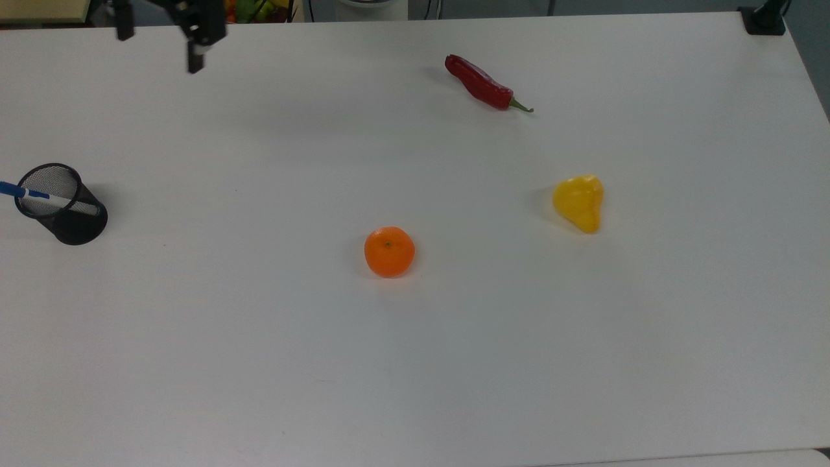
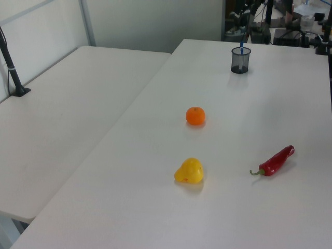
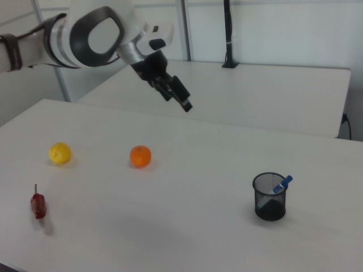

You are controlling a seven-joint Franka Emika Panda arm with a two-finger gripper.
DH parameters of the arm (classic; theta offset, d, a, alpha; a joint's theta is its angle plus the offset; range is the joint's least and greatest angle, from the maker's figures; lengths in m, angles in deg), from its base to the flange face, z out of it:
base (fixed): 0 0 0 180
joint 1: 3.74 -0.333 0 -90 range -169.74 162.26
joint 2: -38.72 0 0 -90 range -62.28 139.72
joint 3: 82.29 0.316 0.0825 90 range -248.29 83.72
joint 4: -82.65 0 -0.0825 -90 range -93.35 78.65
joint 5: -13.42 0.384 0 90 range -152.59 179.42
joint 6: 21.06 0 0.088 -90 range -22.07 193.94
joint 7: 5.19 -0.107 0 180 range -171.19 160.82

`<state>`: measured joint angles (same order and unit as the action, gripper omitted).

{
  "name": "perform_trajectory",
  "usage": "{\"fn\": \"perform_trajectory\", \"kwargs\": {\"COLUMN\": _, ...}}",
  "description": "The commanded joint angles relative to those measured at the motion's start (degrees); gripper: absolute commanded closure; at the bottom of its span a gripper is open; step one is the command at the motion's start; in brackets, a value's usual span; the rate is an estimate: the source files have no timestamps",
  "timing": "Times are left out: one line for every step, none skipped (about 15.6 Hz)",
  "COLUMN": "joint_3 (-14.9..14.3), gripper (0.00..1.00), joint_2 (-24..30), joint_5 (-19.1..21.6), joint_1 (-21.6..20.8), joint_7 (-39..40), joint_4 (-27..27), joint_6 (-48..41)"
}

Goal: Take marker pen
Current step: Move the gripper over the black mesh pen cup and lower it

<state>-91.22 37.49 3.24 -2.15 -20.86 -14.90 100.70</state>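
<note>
The marker pen [image 1: 31,193] is white with a blue cap and leans inside a black mesh cup [image 1: 65,206] at the top view's left edge, its capped end sticking out over the rim. In the right view the blue cap [image 3: 282,184] pokes out of the cup [image 3: 269,196]; in the left view the marker pen [image 2: 241,50] stands in the cup [image 2: 240,60] at the far end. My gripper [image 1: 159,42] hangs open and empty over the table's far edge, well apart from the cup. The right view has the gripper [image 3: 182,101] high above the table.
An orange [image 1: 389,251] sits mid-table, a yellow fruit [image 1: 579,202] to the top view's right, and a red chili [image 1: 483,84] near the far edge. A fruit basket [image 1: 249,8] lies beyond the table [image 1: 259,363]. A second table [image 2: 67,104] adjoins in the left view.
</note>
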Motion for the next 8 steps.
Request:
{"fn": "perform_trajectory", "kwargs": {"joint_3": -4.24, "gripper": 0.0, "joint_2": -4.3, "joint_5": -2.65, "joint_1": 0.77, "joint_7": -3.66, "joint_4": 0.78, "joint_6": 10.22}}
{"fn": "perform_trajectory", "kwargs": {"joint_3": -5.82, "gripper": 0.0, "joint_2": -5.18, "joint_5": -2.65, "joint_1": 0.78, "joint_7": -3.66, "joint_4": 0.78, "joint_6": 12.68}}
{"fn": "perform_trajectory", "kwargs": {"joint_3": -7.14, "gripper": 0.0, "joint_2": -6.15, "joint_5": -2.57, "joint_1": 0.78, "joint_7": -3.66, "joint_4": 0.7, "joint_6": 14.54}}
{"fn": "perform_trajectory", "kwargs": {"joint_3": -7.94, "gripper": 0.0, "joint_2": -7.11, "joint_5": -2.57, "joint_1": 0.95, "joint_7": -3.66, "joint_4": 0.7, "joint_6": 16.03}}
{"fn": "perform_trajectory", "kwargs": {"joint_3": -8.2, "gripper": 0.0, "joint_2": -8.25, "joint_5": -2.3, "joint_1": 1.56, "joint_7": -3.66, "joint_4": 0.7, "joint_6": 17.7}}
{"fn": "perform_trajectory", "kwargs": {"joint_3": -8.29, "gripper": 0.01, "joint_2": -9.14, "joint_5": -2.13, "joint_1": 2.35, "joint_7": -3.66, "joint_4": 0.7, "joint_6": 19.37}}
{"fn": "perform_trajectory", "kwargs": {"joint_3": -8.29, "gripper": 0.03, "joint_2": -9.93, "joint_5": -2.13, "joint_1": 2.79, "joint_7": -3.66, "joint_4": 0.61, "joint_6": 21.04}}
{"fn": "perform_trajectory", "kwargs": {"joint_3": -8.29, "gripper": 0.04, "joint_2": -10.72, "joint_5": -2.13, "joint_1": 3.23, "joint_7": -3.66, "joint_4": 0.52, "joint_6": 22.28}}
